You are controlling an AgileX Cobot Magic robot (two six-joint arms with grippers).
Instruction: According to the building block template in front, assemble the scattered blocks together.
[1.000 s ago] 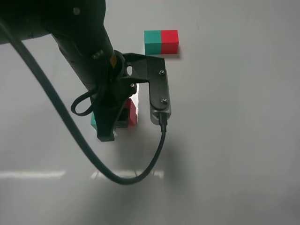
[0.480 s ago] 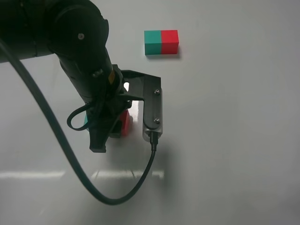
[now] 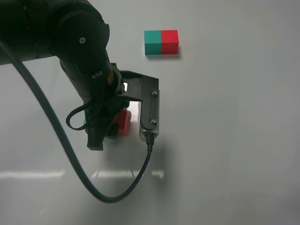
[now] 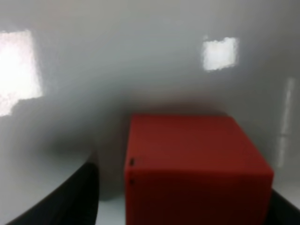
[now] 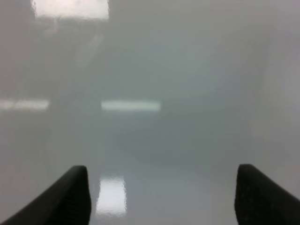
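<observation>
The template [image 3: 161,42], a teal-and-red joined bar, lies at the back of the table. My left gripper [image 3: 110,129] is down on the table, open, with its jaws on either side of the loose red cube [image 3: 123,123]. In the left wrist view the red cube [image 4: 197,168] fills the space between the fingers, with a gap showing beside one finger [image 4: 70,197]. Only a sliver of the teal cube [image 3: 85,123] shows behind the arm, left of the red cube. My right gripper [image 5: 161,197] is open and empty over bare table. It is out of the exterior view.
The left arm's black body and its cable [image 3: 70,154] cover the left half of the white table [image 3: 234,140]. A camera bracket [image 3: 151,112] hangs to the right of the red cube.
My left gripper has shifted left and slightly toward the front. The red cube and the teal sliver have shifted left with it. The template has not moved.
</observation>
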